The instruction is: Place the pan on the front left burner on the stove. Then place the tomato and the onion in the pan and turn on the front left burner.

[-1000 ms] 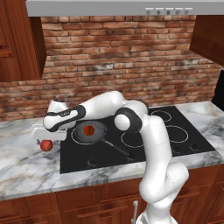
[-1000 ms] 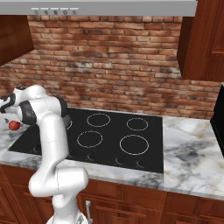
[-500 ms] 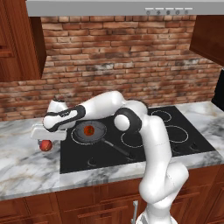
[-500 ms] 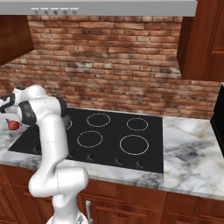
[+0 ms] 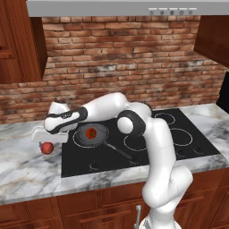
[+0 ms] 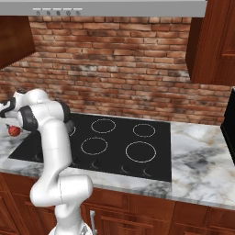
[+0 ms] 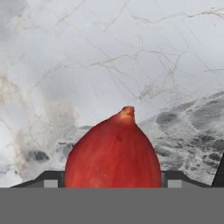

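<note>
We see the onion (image 7: pixel 113 151) on the marble counter (image 5: pixel 27 170) just left of the stove (image 5: pixel 147 147), gripper (image 7: pixel 113 179) pinching it at both sides; the tomato (image 5: pixel 91 133) sits in the pan (image 5: pixel 102 132) on the front left burner (image 5: pixel 76 141)

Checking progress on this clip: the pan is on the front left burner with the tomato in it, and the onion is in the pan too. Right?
Not quite. The pan sits on the front left burner with the tomato inside, but the onion lies on the marble counter left of the stove, under the end effector, as the left base view shows.
</note>
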Robot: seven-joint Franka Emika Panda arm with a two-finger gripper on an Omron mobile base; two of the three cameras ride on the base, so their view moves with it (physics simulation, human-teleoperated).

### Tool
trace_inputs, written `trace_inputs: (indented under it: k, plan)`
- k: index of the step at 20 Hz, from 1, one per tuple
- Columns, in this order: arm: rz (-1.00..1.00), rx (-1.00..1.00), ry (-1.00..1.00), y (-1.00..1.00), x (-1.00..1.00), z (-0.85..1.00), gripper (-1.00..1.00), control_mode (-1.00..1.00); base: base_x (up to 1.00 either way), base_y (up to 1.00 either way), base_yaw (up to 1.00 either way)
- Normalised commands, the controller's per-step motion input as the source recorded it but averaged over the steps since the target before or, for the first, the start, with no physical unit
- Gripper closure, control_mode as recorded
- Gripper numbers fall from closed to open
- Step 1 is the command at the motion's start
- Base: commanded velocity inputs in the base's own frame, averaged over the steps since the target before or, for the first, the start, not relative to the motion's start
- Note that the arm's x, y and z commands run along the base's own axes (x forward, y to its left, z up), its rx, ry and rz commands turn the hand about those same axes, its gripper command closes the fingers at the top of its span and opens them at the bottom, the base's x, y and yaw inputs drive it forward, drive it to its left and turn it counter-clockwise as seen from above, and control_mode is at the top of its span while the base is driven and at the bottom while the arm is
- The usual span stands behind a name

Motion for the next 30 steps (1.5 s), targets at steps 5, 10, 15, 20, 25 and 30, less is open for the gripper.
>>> trace_inputs:
  k: [5,10,15,20,25,30]
  plan:
    - [0.00,0.03,-0.01,-0.43,-0.04,0.58,1.00,-1.00,0.00,0.00,0.00]
    - [0.00,0.00,0.00,-0.45,-0.12,0.47,1.00,-1.00,0.00,0.00,0.00]
    - [0.00,0.00,0.00,-0.40,-0.16,0.43,1.00,-1.00,0.00,0.00,0.00]
    - [0.00,-0.07,0.00,-0.36,-0.10,0.39,1.00,-1.00,0.00,0.00,0.00]
    - [-0.03,-0.15,0.08,-0.27,0.01,0.12,1.00,-1.00,0.00,0.00,0.00]
    - [-0.05,-0.16,0.05,-0.23,0.04,0.00,1.00,-1.00,0.00,0.00,0.00]
